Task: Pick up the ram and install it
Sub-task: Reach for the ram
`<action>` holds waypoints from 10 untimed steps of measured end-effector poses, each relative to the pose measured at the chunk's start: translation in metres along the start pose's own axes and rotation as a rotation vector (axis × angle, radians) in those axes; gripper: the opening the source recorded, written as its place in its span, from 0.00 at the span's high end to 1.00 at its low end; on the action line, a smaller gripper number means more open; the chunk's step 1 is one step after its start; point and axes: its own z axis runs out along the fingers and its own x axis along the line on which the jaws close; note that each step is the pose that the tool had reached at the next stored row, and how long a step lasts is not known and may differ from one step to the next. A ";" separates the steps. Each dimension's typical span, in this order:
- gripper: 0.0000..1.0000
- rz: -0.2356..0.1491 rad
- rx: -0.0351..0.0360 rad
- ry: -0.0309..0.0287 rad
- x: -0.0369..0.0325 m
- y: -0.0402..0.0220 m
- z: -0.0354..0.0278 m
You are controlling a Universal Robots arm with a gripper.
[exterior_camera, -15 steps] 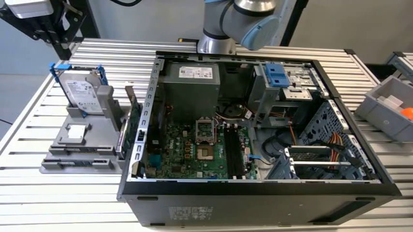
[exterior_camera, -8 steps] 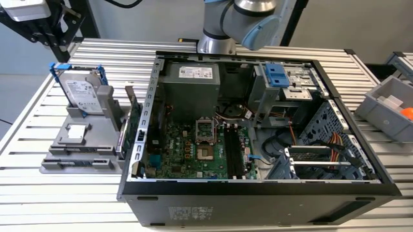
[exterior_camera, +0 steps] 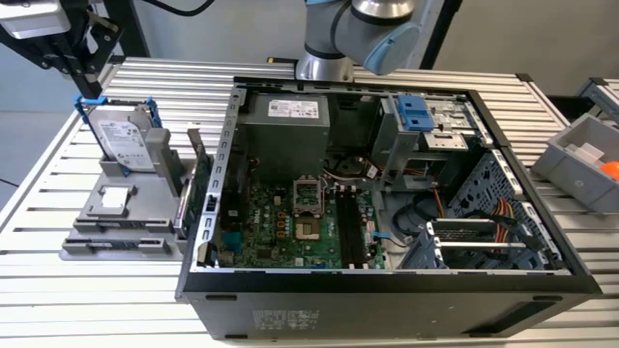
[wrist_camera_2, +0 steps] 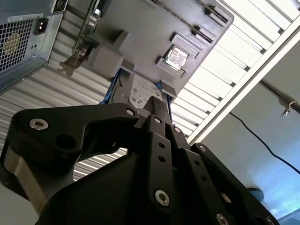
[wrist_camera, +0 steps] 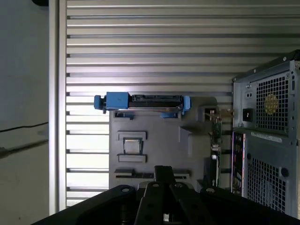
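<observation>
Black end effector (wrist_camera: 164,172), fingers pinched narrow and seemingly empty, hovers over the grey holder (wrist_camera: 159,140) at nine o'clock of the case (exterior_camera: 387,286); the ram (wrist_camera: 135,176) looks slotted there; descending pinched could jab its edge.

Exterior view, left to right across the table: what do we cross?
hard drive in its blue frame → green card standing on edge → open computer case → grey bin
</observation>
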 end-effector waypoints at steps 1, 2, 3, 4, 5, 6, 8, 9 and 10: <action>1.00 0.000 0.0000 0.0000 0.0000 -0.0008 -0.0001; 1.00 0.000 0.0000 0.0000 0.0000 -0.0013 -0.0001; 1.00 0.000 0.0000 0.0000 0.0000 -0.0018 -0.0001; 1.00 0.000 0.0000 0.0000 0.0000 -0.0022 -0.0001; 1.00 0.000 0.0000 0.0000 0.0000 -0.0025 -0.0001; 1.00 0.000 0.0000 0.0000 0.0000 -0.0029 -0.0001; 1.00 0.000 0.0000 0.0001 -0.0001 -0.0031 -0.0001; 1.00 0.000 0.0000 0.0001 0.0000 -0.0034 -0.0001; 1.00 0.000 0.0000 0.0001 -0.0001 -0.0037 -0.0001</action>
